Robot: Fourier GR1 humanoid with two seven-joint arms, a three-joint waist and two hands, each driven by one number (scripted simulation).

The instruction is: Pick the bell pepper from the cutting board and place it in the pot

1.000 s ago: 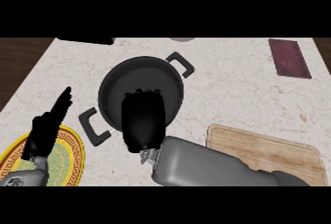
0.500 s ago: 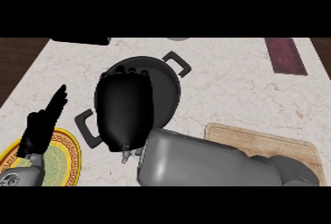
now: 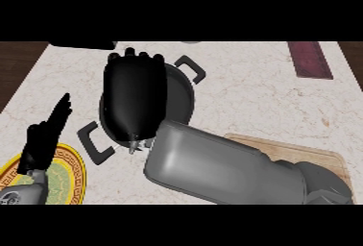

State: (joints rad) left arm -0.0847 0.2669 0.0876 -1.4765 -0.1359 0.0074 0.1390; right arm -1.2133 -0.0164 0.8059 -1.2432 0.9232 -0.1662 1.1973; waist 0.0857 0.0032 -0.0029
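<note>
right hand (image 3: 135, 96) moved farther over pot (image 3: 183, 98) | no readable labels

Most of the pot (image 3: 183, 96) is being covered by the right hand (image 3: 133, 98), so its inside can only partly be seen, and the bell pepper is not being shown anywhere. The cutting board (image 3: 322, 158) is being hidden in large part by the right forearm (image 3: 212, 166). The yellow plate (image 3: 67, 168) is being cut off at the left edge and partly overlapped by the left hand (image 3: 42, 139).
</note>
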